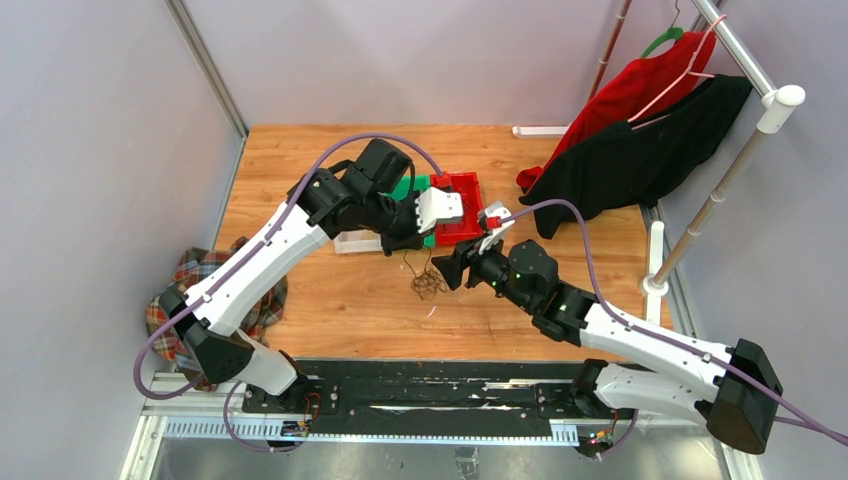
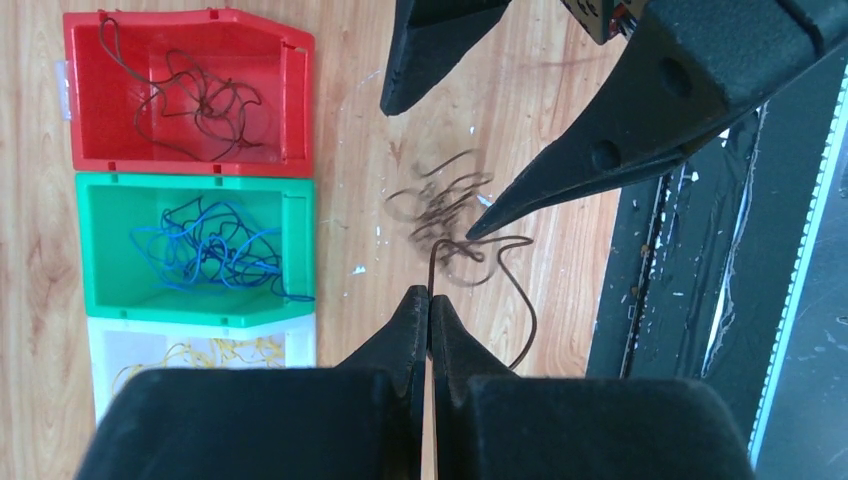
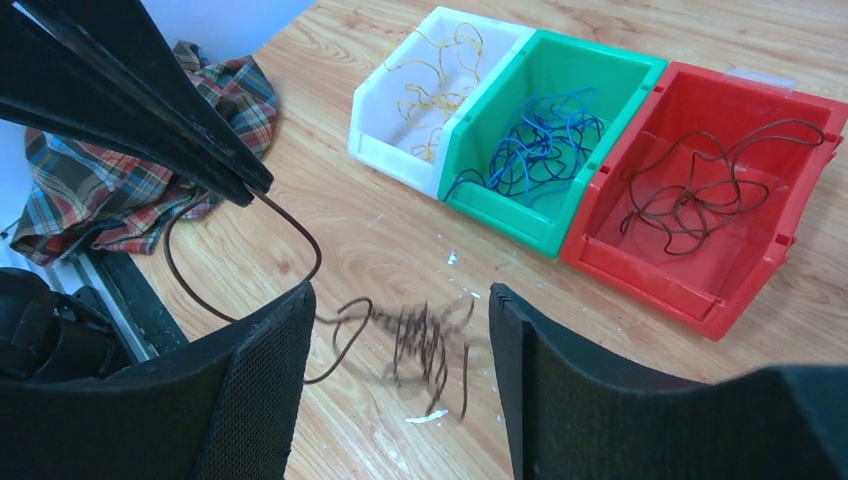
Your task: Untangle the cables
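A small tangle of dark brown cables [image 1: 428, 283] hangs in the air in front of the bins. My left gripper [image 2: 430, 296] is shut on one strand that rises from the tangle [image 2: 440, 205]; its place in the top view is [image 1: 408, 248]. My right gripper [image 3: 400, 335] stands open well above the table, with its fingers either side of the blurred tangle [image 3: 425, 345] and touching none of it. Its place in the top view is [image 1: 447, 272]. The held strand loops [image 3: 290, 225] down from the left gripper's tips.
Three bins stand side by side: red [image 2: 290, 100] with dark brown cable, green [image 2: 295, 215] with blue cable, white [image 2: 300, 345] with yellow cable. A plaid cloth [image 1: 195, 285] hangs off the table's left edge. Red and black clothes [image 1: 640, 140] hang at the back right.
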{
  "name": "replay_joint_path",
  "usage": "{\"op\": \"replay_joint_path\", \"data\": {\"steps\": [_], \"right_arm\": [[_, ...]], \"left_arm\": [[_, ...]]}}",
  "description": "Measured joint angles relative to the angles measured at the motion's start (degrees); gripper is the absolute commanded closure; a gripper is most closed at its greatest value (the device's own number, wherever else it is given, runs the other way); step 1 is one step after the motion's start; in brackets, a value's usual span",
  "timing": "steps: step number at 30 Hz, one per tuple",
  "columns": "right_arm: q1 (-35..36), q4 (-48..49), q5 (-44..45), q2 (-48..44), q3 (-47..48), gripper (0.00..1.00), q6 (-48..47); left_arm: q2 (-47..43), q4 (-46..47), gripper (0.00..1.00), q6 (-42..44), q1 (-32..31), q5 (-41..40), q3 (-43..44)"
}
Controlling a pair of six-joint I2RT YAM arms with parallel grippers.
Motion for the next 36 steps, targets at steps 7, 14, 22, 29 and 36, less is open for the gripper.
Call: {"op": "replay_joint_path", "data": {"steps": [7,14,22,29,36], "right_arm": [[0.0,1.05,-1.2,-1.44,0.0,0.35,0.52],[0.0,2.43,-2.89,-1.33,0.02,0.37,0.52],[0.0,5.46,-2.4,5.75,1.81,0.55,0.44],[0.0,10.05,-2.58,12.74,3.02,0.8,1.14],[0.0,13.62,-2.45,17.14,1.18,0.99,3.26]], "left_arm": [[-0.35,-0.07,0.99,-0.13,-0.31,0.26,0.0],[-0.35,-0.22,0.99,-0.92,-0.46,0.5,0.98],[-0.35,-0.31,0.99,-1.42,-1.05,1.66,1.92],[-0.35,-1.7,0.99,-1.97,-1.33,3.87,5.57],[-0.48,-3.67,1.0,-2.89,-1.4,6.91,12.09]]}}
